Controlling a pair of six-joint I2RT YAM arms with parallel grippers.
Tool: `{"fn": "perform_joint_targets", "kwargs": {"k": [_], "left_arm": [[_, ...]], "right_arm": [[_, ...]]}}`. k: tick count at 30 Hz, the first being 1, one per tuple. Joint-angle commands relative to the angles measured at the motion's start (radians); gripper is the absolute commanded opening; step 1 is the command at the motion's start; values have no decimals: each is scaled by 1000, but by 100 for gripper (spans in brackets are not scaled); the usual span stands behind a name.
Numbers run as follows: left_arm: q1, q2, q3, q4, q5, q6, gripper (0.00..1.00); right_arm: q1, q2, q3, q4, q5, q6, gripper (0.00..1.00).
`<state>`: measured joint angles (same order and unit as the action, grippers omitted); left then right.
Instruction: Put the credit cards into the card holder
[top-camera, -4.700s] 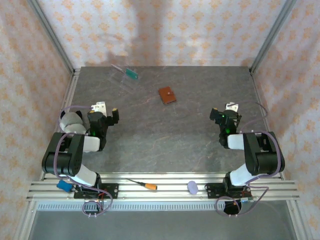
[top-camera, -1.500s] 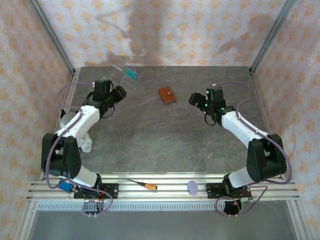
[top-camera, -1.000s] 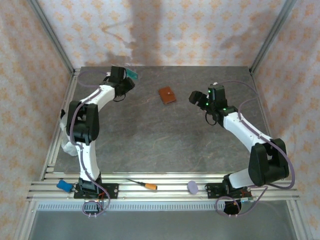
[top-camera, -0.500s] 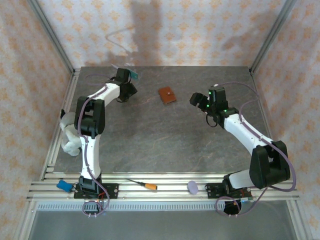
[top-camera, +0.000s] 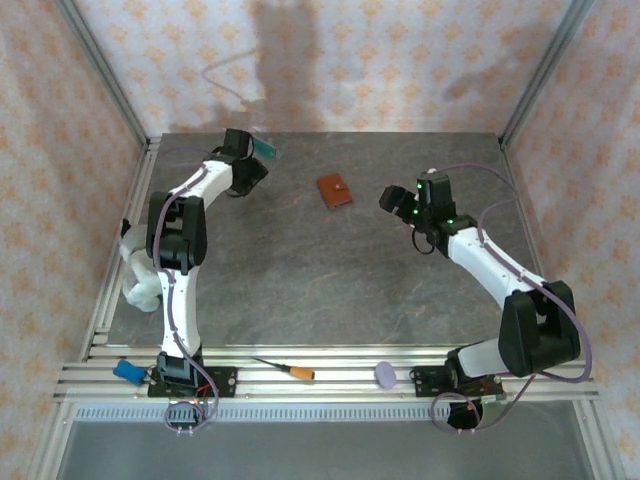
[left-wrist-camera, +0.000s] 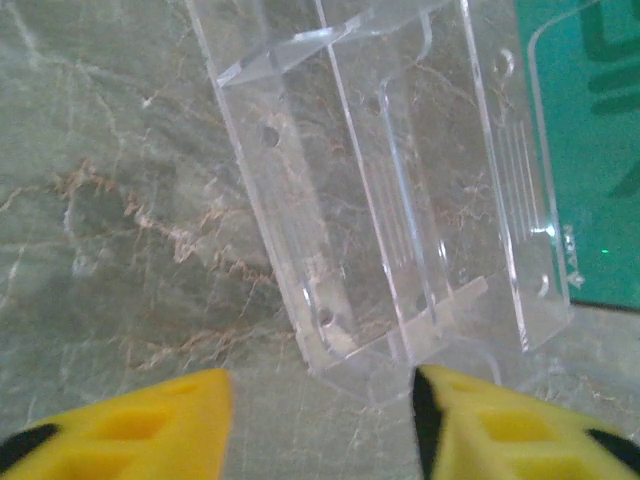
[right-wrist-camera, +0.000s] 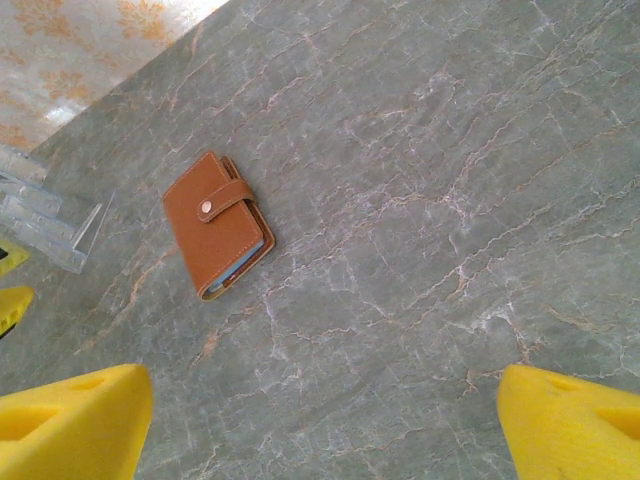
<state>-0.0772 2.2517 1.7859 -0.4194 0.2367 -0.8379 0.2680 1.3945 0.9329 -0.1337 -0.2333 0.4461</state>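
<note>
Reached to far-left corner of table (top-camera: 300, 280), left gripper (left-wrist-camera: 318, 400) half-spread before clear tray (left-wrist-camera: 380, 200), teal card (left-wrist-camera: 590, 150) beside it; right gripper (right-wrist-camera: 325, 400) wide near card holder (right-wrist-camera: 215, 225). Might clamp tray, missing card.

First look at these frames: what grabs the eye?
The brown card holder lies snapped shut, alone on the grey table toward its far side, with the open right pincer facing it from beside. In the far left corner, the left pincer hovers open just short of a clear plastic tray, with a teal-green card at the tray's edge.
</note>
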Motion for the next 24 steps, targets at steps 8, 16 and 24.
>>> {"fn": "perform_joint_targets", "kwargs": {"k": [8, 16, 24], "left_arm": [[4, 74, 73, -115, 69, 14, 46], [-17, 76, 60, -164, 151, 60, 43], [-85, -4, -94, -115, 220, 64, 42]], "right_arm": [[6, 30, 23, -16, 5, 17, 89], [7, 28, 14, -9, -8, 40, 89], [13, 40, 14, 3, -3, 49, 89]]}}
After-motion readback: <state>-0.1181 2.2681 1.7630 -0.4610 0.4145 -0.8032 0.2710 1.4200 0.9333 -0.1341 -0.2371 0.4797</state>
